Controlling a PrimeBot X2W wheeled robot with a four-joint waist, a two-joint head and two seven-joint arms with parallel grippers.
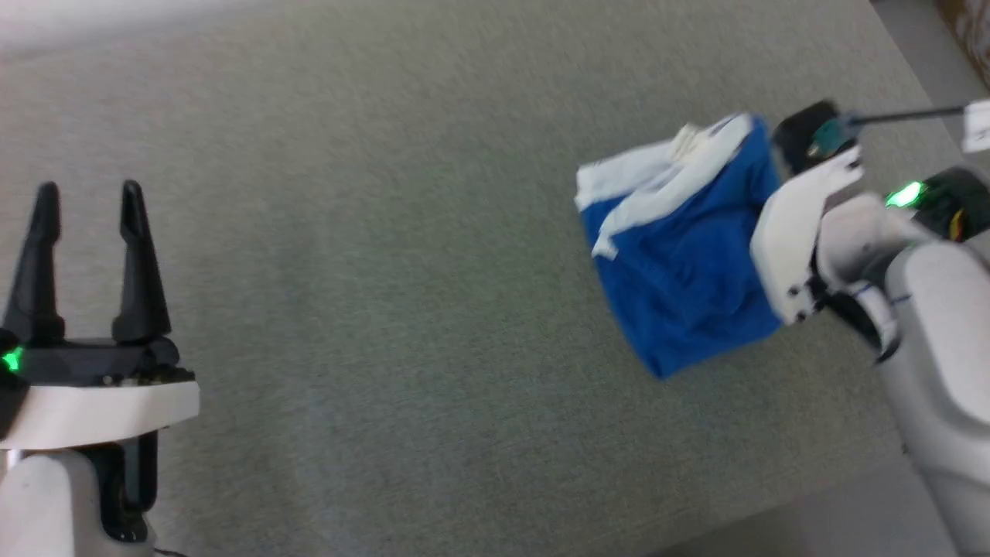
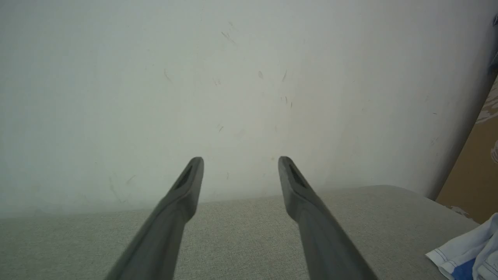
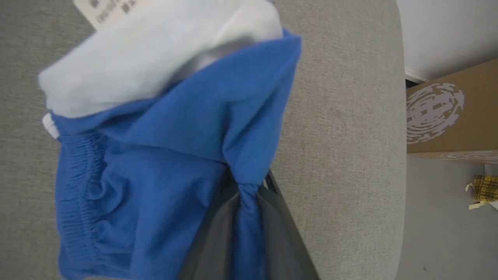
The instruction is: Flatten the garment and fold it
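Right gripper (image 3: 249,188): jaws clamped on a bunched fold of the garment (image 3: 155,163). The blue cloth is pinched between the two fingers and covers their tips. In the head view these fingers are hidden behind the pale wrist and the cloth, so the grip is read from the right wrist view. Left gripper (image 1: 90,187): jaws apart, fingers pointing up the head view at lower left, well apart from the garment. Garment: at the right side of the surface (image 1: 387,294), near its rounded edge, bunched and drawn up at the held fold. It has a blue body with a white part turned over along the far side and a gathered waistband (image 3: 74,186) down one edge. How much of it rests on the surface cannot be told. A white tag (image 3: 113,9) is cut off by the frame edge and its print is too blurred to read. The left wrist view catches one white-and-blue corner, cut off at lower right. Right arm: reaches in from the right, wrist bent toward the garment, green light lit. Surface: grey woven cloth, padded. Room: scuffed white wall (image 2: 233,77) behind the surface. A brown box (image 3: 447,112) with white print stands on the grey floor (image 3: 439,217), and a small yellow checked item (image 3: 484,188) lies near it.
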